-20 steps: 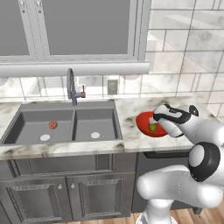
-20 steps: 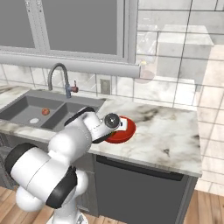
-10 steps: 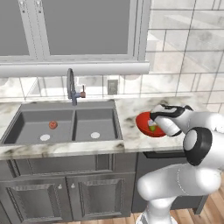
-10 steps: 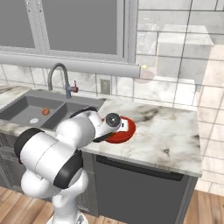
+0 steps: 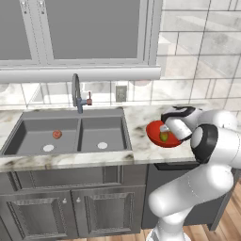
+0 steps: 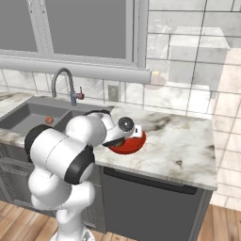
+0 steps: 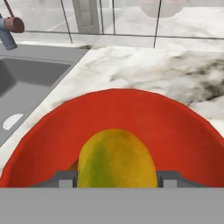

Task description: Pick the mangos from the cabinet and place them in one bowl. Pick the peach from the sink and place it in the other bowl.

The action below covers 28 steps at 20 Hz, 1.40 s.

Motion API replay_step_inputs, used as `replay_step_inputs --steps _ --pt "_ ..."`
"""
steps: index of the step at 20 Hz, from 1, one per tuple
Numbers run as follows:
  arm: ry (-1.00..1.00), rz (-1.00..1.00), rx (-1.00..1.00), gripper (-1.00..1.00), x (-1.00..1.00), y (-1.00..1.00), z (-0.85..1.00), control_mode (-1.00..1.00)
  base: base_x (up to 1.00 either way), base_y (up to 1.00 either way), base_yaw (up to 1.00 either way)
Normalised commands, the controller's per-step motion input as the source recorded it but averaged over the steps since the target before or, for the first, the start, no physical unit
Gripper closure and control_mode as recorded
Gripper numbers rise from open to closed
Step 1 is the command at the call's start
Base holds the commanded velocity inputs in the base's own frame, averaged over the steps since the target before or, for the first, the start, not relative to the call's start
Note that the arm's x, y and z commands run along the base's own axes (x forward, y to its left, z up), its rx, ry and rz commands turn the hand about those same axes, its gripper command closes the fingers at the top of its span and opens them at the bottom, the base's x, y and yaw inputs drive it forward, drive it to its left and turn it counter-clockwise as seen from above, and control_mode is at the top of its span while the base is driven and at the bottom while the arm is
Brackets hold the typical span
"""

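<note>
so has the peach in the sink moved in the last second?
No. The peach sits in the left basin of the sink, above the same drain.

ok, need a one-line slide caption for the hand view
Yellow-green mango between the gripper fingers, over the red bowl on the marble counter beside the sink.

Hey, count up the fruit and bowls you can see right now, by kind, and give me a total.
Mango: 1, yellow-green, between the fingers of the tool, in the red bowl
Peach: 1, in the left basin of the sink
Red bowl: 1, on the counter
Total: 3
</note>
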Motion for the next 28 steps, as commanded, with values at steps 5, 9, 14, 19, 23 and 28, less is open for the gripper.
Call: replay_step_inputs --steps 5,9,14,19,23,28 --pt "0.04 0.0 -0.01 1.0 0.15 -0.06 -0.27 -1.0 0.0 0.0 0.0" --pt "0.06 0.0 -0.02 1.0 0.06 -0.06 -0.36 -1.0 0.0 0.0 0.0" --pt "0.06 0.0 -0.02 1.0 0.06 -0.06 -0.32 -1.0 0.0 0.0 0.0" --pt "0.04 0.0 0.0 1.0 -0.01 0.0 -0.16 -1.0 0.0 0.0 0.0" --pt "0.0 0.0 0.0 -1.0 -0.18 0.07 -0.01 -1.0 0.0 0.0 0.0" --pt "0.0 0.0 0.0 -1.0 -0.56 0.04 0.0 -1.0 0.0 0.0 0.0"
